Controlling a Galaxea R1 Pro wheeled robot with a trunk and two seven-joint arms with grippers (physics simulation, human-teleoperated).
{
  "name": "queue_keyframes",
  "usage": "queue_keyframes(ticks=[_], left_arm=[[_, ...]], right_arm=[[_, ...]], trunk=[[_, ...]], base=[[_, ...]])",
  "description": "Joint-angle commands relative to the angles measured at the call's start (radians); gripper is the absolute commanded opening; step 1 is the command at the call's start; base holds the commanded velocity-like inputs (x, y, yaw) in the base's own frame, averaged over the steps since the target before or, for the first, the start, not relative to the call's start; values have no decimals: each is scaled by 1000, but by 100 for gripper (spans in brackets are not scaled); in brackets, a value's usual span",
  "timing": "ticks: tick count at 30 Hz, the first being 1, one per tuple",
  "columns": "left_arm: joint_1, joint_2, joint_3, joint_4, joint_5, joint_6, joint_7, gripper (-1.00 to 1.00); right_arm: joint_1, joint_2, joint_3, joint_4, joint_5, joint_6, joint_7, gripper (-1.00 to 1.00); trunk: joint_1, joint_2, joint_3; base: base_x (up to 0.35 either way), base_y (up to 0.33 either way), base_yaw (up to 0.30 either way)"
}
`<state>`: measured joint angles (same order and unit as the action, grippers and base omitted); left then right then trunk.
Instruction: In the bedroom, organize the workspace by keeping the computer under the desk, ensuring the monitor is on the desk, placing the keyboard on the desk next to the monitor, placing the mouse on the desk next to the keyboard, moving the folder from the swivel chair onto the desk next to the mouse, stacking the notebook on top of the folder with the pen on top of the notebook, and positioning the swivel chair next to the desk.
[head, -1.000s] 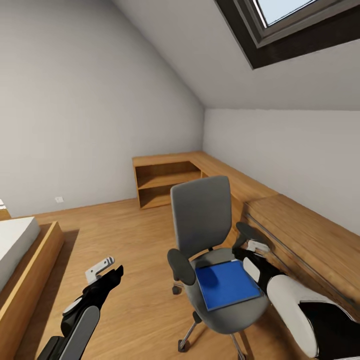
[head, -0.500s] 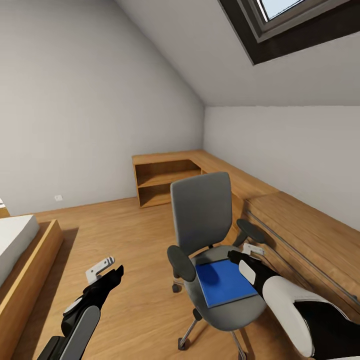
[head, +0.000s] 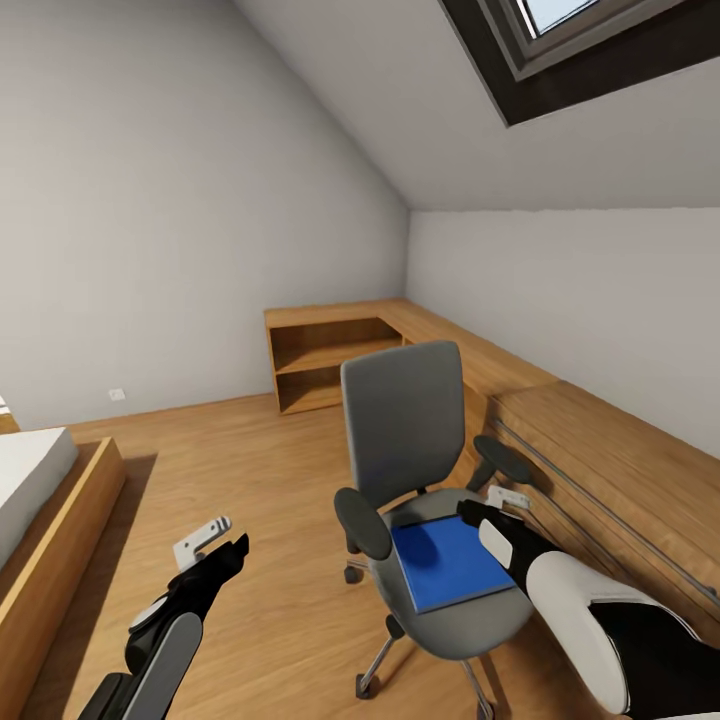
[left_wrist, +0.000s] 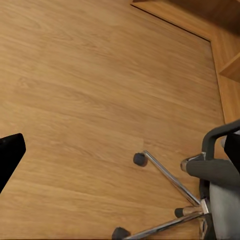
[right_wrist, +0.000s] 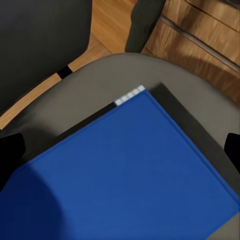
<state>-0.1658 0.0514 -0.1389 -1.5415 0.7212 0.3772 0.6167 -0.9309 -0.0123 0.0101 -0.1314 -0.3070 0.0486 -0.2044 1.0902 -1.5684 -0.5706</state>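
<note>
Wooden floor (head: 250, 470), swivel chair (head: 420, 480) stood on it, blue folder (head: 447, 562) laid flat on the grey seat

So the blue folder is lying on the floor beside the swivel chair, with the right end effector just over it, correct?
Not quite. The blue folder lies flat on the swivel chair's grey seat, not on the floor; the head view shows this and the right wrist view confirms it. The right end effector is indeed just over the folder's far edge.
</note>
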Motion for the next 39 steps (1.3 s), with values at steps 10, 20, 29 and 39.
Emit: queue_keyframes(ticks=[10, 20, 29, 39], left_arm=[[-1, 1, -4, 4, 3, 4, 6, 100], [-1, 5, -37, 4, 2, 4, 5, 100], [-1, 6, -39, 5, 1, 2, 4, 100], [-1, 8, -32, -15, 4, 4, 3, 100]], right_arm=[[0, -1, 1, -2, -3, 5, -7, 100], [0, -9, 2, -1, -3, 5, -8, 100], [0, -9, 2, 0, -3, 5, -6, 100], [0, -9, 0, -1, -5, 8, -4, 100]], trunk=[[0, -1, -1], [0, -1, -1], [0, -1, -1], [0, -1, -1]], base=[[165, -88, 0], [122, -50, 0], [140, -8, 0], [33, 0, 0]])
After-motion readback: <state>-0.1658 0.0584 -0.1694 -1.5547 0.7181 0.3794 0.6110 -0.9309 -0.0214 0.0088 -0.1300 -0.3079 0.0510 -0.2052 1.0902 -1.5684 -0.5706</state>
